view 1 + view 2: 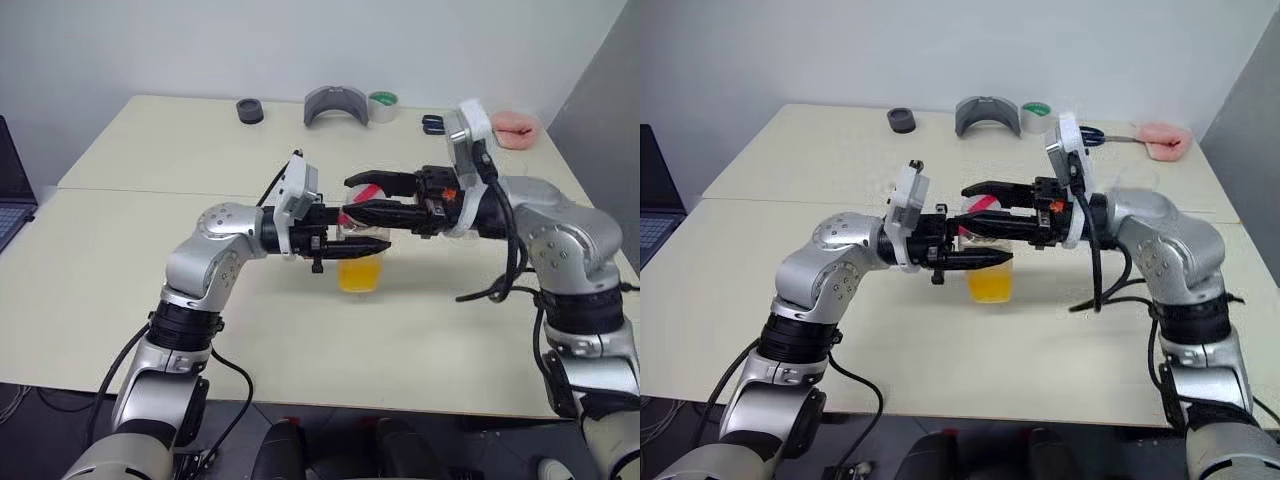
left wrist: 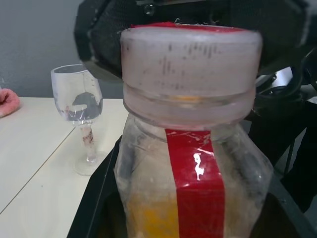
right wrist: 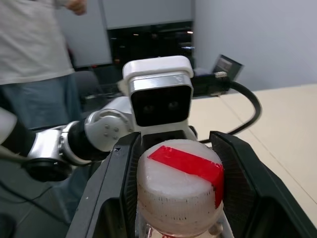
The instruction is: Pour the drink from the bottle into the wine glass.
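The clear bottle (image 2: 193, 163) with its red label strip stands upright over the middle of the table, held between both arms. The orange drink (image 1: 360, 275) fills its lower part. My left gripper (image 1: 370, 241) reaches in from the left, shut on the bottle's body just under the neck. From the right comes my right gripper (image 1: 347, 198), its fingers (image 3: 116, 193) pressed on either side of the whitish cap with red tape across it. The empty wine glass (image 2: 78, 101) stands upright on the table beyond the bottle in the left wrist view.
Along the table's far edge lie a black ring (image 1: 250, 110), a grey curved piece (image 1: 336, 103), a green tape roll (image 1: 383, 105), blue-handled scissors (image 1: 432, 123) and a pink object (image 1: 516, 128). A laptop (image 1: 10, 190) sits at the left edge. A person (image 3: 34, 44) stands behind me.
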